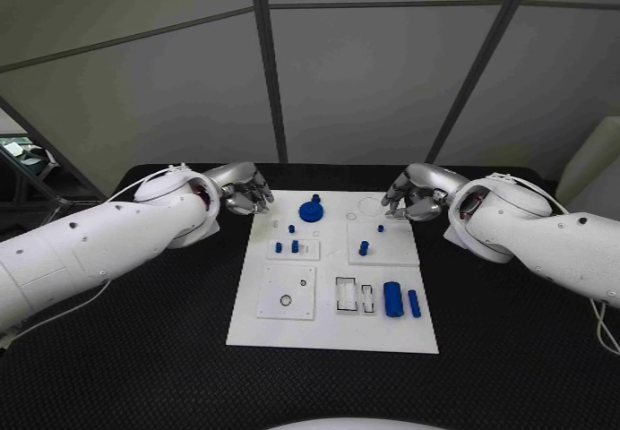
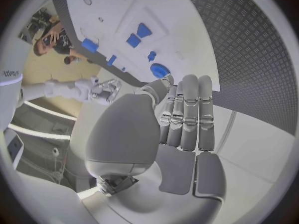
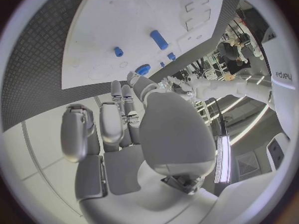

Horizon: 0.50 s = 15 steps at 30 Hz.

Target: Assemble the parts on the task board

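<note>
The task board (image 1: 333, 333) is a flat white rectangular plate lying in the middle of the black table (image 1: 517, 358), whose surface has a fine woven, mesh-like texture. Near the board's far edge sits a round blue gear-like part (image 1: 312, 211) with a knob on top. Just nearer, two raised white square tiles carry short blue pegs (image 1: 295, 246) standing upright — two on the left tile, two on the right one. Toward the board's near edge, a left-hand square tile bears a thin black ring (image 1: 284, 302), and beside it lie rectangular black-outlined slots (image 1: 347, 294). Next to those slots, at the board's right edge, lie two smooth blue cylinders (image 1: 392, 298), one thick, one slimmer.

The left hand (image 1: 240, 193), of silver metal, hovers off the board's far-left corner, fingers curled inward and grasping nothing. The right hand (image 1: 414, 195) hangs at the far-right corner — likewise clenched and empty.
</note>
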Available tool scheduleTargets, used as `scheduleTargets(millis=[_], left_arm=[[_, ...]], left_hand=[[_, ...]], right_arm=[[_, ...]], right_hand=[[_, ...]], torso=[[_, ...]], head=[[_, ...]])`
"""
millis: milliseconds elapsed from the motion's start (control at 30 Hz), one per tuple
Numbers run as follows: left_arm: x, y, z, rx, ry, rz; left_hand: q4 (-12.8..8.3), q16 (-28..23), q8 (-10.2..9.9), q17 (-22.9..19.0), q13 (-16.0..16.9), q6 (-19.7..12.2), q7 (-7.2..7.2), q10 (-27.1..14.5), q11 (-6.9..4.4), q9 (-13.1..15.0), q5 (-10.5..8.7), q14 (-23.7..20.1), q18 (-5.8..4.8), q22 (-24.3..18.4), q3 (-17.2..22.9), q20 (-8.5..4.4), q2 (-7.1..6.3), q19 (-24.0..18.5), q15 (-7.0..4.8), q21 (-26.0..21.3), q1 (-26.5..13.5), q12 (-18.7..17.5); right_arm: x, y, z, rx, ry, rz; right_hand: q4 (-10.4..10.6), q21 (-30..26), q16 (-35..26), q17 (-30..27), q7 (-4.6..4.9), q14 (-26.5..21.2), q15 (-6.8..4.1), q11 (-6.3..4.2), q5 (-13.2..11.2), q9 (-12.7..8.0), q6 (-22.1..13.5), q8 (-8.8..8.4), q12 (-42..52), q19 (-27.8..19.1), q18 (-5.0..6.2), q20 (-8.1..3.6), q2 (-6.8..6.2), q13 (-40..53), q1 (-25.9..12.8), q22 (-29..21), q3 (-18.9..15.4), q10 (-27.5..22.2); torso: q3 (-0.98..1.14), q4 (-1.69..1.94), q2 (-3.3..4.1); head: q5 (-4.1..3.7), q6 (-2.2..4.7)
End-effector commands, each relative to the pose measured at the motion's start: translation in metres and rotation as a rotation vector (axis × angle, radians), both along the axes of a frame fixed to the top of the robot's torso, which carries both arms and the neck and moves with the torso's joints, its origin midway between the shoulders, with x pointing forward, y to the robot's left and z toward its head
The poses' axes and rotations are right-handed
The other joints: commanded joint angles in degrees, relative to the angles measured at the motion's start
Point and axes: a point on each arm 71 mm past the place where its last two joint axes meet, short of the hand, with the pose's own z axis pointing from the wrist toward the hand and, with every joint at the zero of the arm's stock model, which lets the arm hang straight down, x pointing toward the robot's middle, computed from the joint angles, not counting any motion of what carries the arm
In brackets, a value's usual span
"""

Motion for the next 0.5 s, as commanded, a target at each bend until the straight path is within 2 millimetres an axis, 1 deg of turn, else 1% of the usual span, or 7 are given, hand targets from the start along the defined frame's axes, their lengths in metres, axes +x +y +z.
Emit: scheduleTargets(millis=[33,100,167,233,300,367,500], left_arm=[[0.0,0.008,0.008,-0.49,0.083,0.133],[-0.003,0.011,0.006,-0.663,0.135,0.157],[-0.006,0.012,0.005,-0.788,0.17,0.156],[-0.011,0.011,0.003,-0.914,0.202,0.135],[-0.014,0.01,0.003,-0.976,0.213,0.114],[-0.017,0.008,0.003,-1.013,0.218,0.097],[-0.021,0.005,0.005,-1.063,0.224,0.071]], left_hand=[[0.1,-1.9,0.4,-1.2,0.1,0.8,0.17,0.6,-0.01,0.2,-0.34,-0.4,-0.63,-0.5,0.4,-0.04,0.7,-0.5,0.17,-0.9,-0.4,0.2],[0.4,-4.2,0.3,-2.5,0.0,1.1,0.33,0.7,0.03,0.2,-1.19,-1.1,-0.63,-1.3,0.5,0.11,0.92,-1.4,0.46,-2.4,-0.8,0.1],[1.1,-5.9,0.1,-3.4,0.0,1.2,0.46,0.7,0.15,0.1,-3.87,-1.6,-0.69,-2.1,0.2,0.39,1.29,-1.9,0.79,-3.7,-1.7,-0.1],[1.7,-7.9,-0.1,-4.4,0.0,1.2,0.56,0.6,0.38,0.1,-4.02,-2.3,-0.72,-3.2,-0.5,0.75,1.39,-2.4,1.06,-5.5,-2.5,-0.2],[2.1,-9.3,-0.2,-5.1,0.0,1.2,0.56,0.6,0.49,0.1,-4.02,-2.9,-0.75,-4.2,-1.2,1.03,1.37,-2.7,1.29,-6.9,-2.9,-0.3],[2.3,-10.4,-0.3,-5.7,0.1,1.3,0.62,0.6,0.51,0.1,-4.04,-2.9,-0.71,-5.1,-1.8,1.21,1.56,-2.7,1.39,-8.2,-2.9,-0.4],[2.3,-11.3,-0.4,-6.1,0.1,1.4,0.61,0.7,0.56,0.1,-4.11,-2.9,-0.67,-5.8,-2.3,1.29,1.7,-2.5,1.49,-9.2,-2.8,-0.4]], right_arm=[[0.0,0.003,-0.002,-0.178,-0.08,0.018],[-0.001,0.005,-0.005,-0.203,-0.089,0.02],[-0.001,0.007,-0.009,-0.221,-0.089,0.021],[-0.001,0.009,-0.013,-0.239,-0.089,0.022],[-0.002,0.011,-0.015,-0.248,-0.09,0.024],[-0.002,0.013,-0.017,-0.253,-0.09,0.026],[-0.002,0.018,-0.02,-0.258,-0.087,0.035]], right_hand=[[-0.1,0.2,0.2,-0.1,0.18,1.2,0.71,0.39,-0.3,-0.1,0.2,-0.4,-1.4,0.4,0.07,0.26,-0.7,-1.1,-0.3,3.9,0.6,0.0],[-0.2,0.2,0.2,-0.1,0.37,1.2,0.91,0.66,-0.3,-0.2,-0.1,-0.5,-2.3,0.3,0.08,0.42,-0.94,-1.8,-0.6,3.9,0.8,-0.4],[-0.4,0.1,0.1,-0.2,0.49,1.2,1.05,0.85,-0.3,-0.2,-0.3,-0.53,-3.0,0.2,0.11,0.56,-1.16,-2.3,-0.7,3.8,0.9,-0.6],[-0.6,0.0,0.1,-0.3,0.55,1.1,1.17,1.0,-0.3,-0.2,-0.3,-0.45,-3.6,0.1,0.15,0.7,-1.31,-2.9,-0.8,3.6,1.0,-0.7],[-0.9,-0.1,0.0,-0.5,0.68,1.1,1.3,1.17,-0.3,-0.2,-0.4,-0.48,-4.2,0.0,0.19,0.82,-1.49,-3.4,-0.9,3.5,1.1,-1.1],[-1.0,-0.3,-0.1,-0.6,0.76,1.0,1.35,1.27,-0.4,-0.2,-0.6,-0.51,-4.5,-0.1,0.23,0.89,-1.58,-3.7,-1.0,3.4,1.1,-1.3],[-1.1,-0.3,-0.1,-0.7,0.81,1.0,1.39,1.34,-0.3,-0.2,-0.7,-0.53,-4.8,-0.1,0.25,0.94,-1.6,-3.9,-1.0,3.3,1.2,-1.4]], torso=[[0.05,0.0,0.13],[0.06,0.04,0.19],[-0.07,0.11,0.2],[-0.16,0.06,0.18],[-0.05,-0.09,0.22],[-0.02,-0.1,0.25],[-0.08,-0.04,0.29]], head=[[-0.93,0.18],[-1.31,0.27],[-1.62,0.29],[-1.82,0.24],[-2.07,0.24],[-2.08,0.2],[-2.32,0.04]])
